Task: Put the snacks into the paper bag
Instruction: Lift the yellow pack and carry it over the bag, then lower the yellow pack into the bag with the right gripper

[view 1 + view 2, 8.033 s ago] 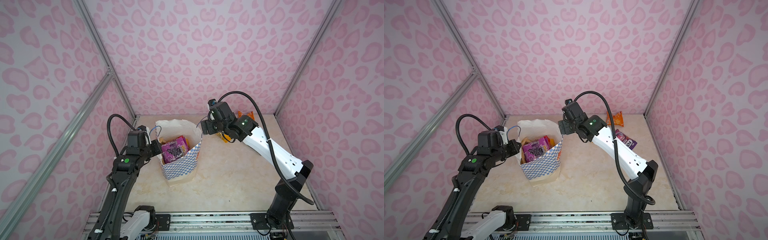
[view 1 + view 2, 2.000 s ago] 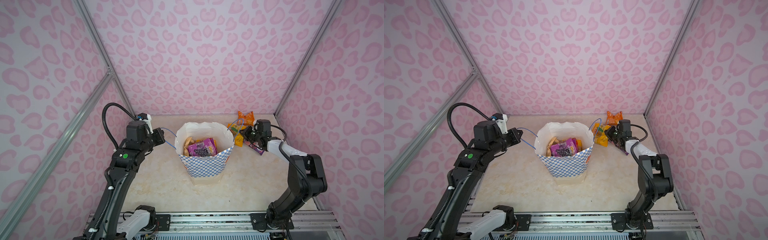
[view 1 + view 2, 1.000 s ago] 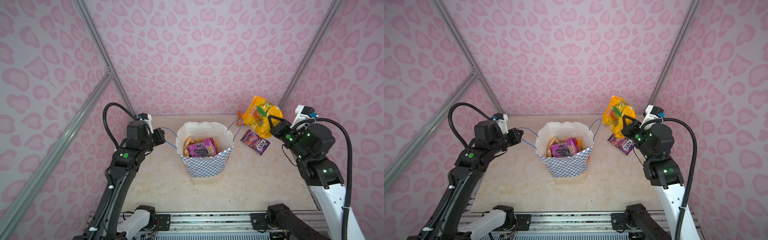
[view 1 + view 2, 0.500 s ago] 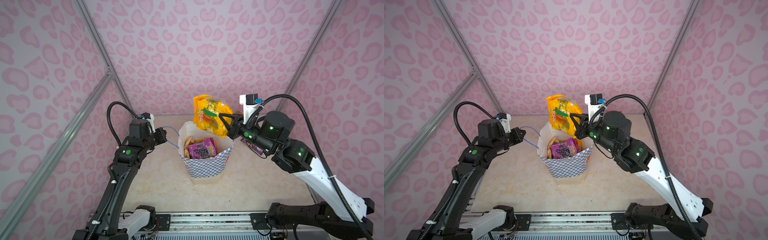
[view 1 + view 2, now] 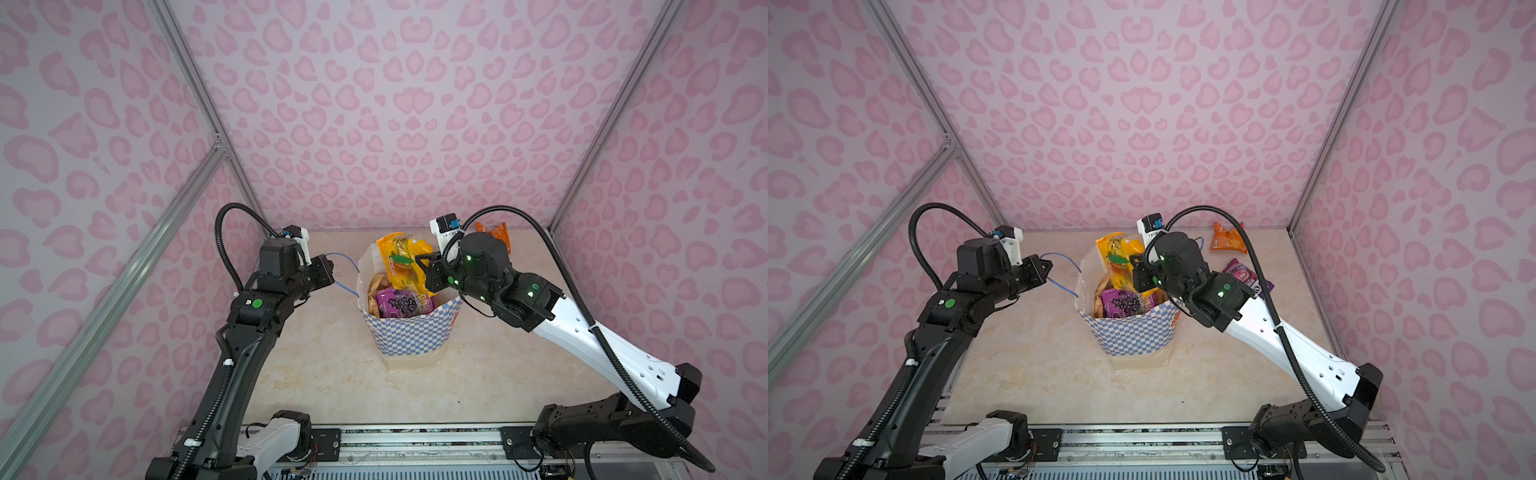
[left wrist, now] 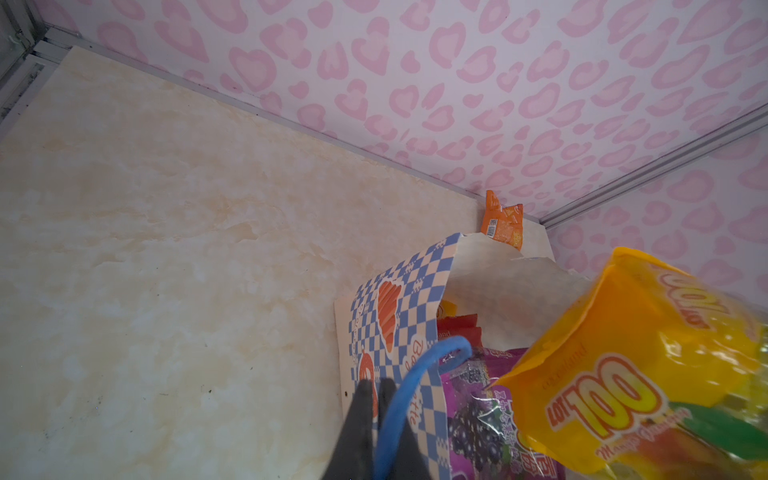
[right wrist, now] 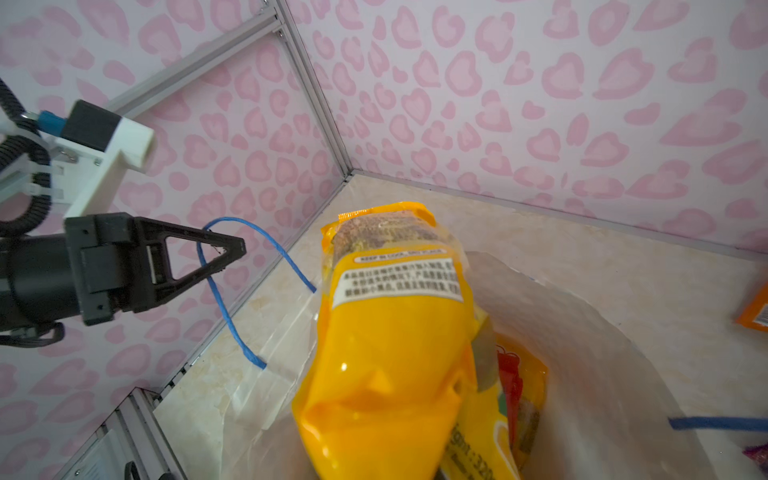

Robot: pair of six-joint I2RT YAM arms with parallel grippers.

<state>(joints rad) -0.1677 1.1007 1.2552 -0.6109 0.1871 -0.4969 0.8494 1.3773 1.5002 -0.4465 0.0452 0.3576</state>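
The paper bag (image 5: 409, 336) (image 5: 1129, 334) stands upright mid-table with its mouth open. My right gripper (image 5: 420, 270) (image 5: 1136, 274) is shut on a large yellow snack packet (image 5: 400, 257) (image 5: 1116, 251) (image 7: 395, 332), held upright with its lower end inside the bag's mouth; the packet hides the fingers in the right wrist view. My left gripper (image 5: 331, 270) (image 5: 1049, 265) (image 6: 372, 388) is shut on the bag's blue cord handle (image 5: 345, 272) (image 6: 411, 382) (image 7: 224, 299), pulling it leftward. A purple packet (image 5: 401, 303) (image 5: 1123, 303) and other snacks lie inside the bag.
A small orange packet (image 5: 494, 232) (image 5: 1227, 239) (image 6: 503, 222) lies by the back wall. Another purple packet (image 5: 1246, 276) lies on the table right of the bag, behind my right arm. The bag's second handle (image 7: 715, 424) hangs on the right side. Walls enclose three sides.
My right arm has swung the yellow packet from the right of the table to over the bag and lowered it into the mouth. The left gripper has kept its hold on the handle.
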